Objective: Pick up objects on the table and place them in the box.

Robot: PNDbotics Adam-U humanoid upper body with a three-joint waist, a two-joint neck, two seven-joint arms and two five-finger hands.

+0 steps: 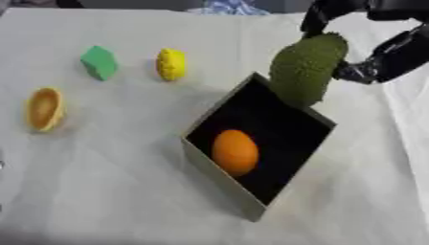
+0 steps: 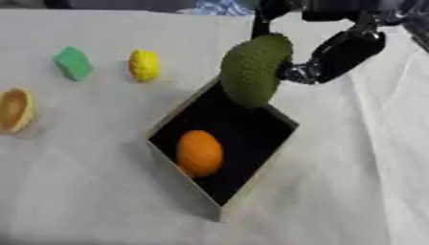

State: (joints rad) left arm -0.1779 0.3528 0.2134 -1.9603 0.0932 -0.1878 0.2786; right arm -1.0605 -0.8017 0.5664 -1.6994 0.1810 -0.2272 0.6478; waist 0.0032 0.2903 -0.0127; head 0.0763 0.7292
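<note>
Right hand [image 2: 335, 55] pinches the bumpy green fruit [image 2: 254, 69] at upper right — likely light, stiff, grippy; hold its upper end over the box [image 2: 251, 184].

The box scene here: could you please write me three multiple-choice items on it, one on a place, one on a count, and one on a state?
1. Where is the orange ball?
A. Inside the box
B. On the cloth beside the green block
C. In the right hand

2. How many loose objects lie on the cloth left of the box?
A. One
B. Three
C. Five

3. What is the right hand doing?
A. Resting open on the table
B. Holding the green bumpy fruit above the box
C. Pushing the box

Answers:
1 A: it sits on the box's dark floor.
2 B: green block, yellow piece, orange bowl-shaped piece.
3 B: its fingers grip the fruit over the box's far corner.
</note>
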